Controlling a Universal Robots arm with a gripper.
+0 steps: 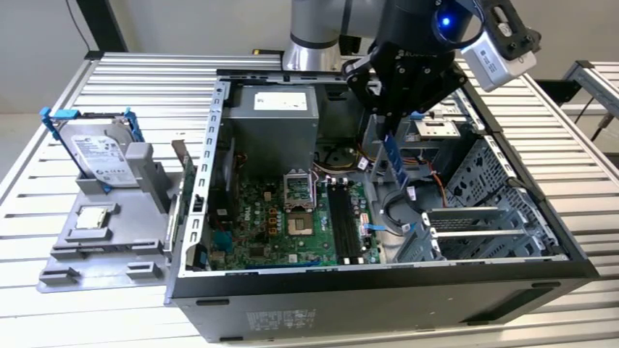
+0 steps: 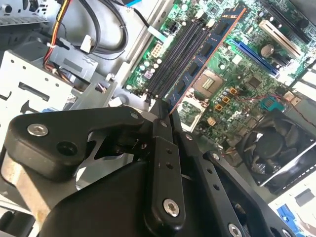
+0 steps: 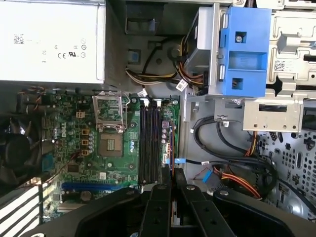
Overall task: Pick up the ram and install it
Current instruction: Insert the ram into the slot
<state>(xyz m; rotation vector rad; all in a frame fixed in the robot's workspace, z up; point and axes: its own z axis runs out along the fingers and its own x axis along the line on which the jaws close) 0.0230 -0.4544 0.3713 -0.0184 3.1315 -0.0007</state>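
1. Currently, the gripper [image 1: 392, 114] is clamped on the ram [image 1: 395, 156]. Its jaws pinch the flat faces at the stick's upper end, which leaves most of its length free.
2. In the exterior view, the ram hangs nearly upright inside the open computer case [image 1: 387, 304]. It is above the motherboard [image 1: 251, 225] and apart from it, so it is not yet seated.
3. In the first wrist view, the ram [image 3: 171, 148] appears edge-on as a thin line. It lies just beside the black memory slots [image 3: 150, 143], on their cable side, and follows their direction. This orientation probably serves to match the board's plane to the slots.
4. In the second wrist view, the ram [image 2: 207, 49] shows its chip-bearing face, reaching out from the closed jaws toward the slots.
5. No stick shows in the slots.
6. The hard drive [image 1: 97, 152] stands on a grey fixture outside the case, well apart from the work.
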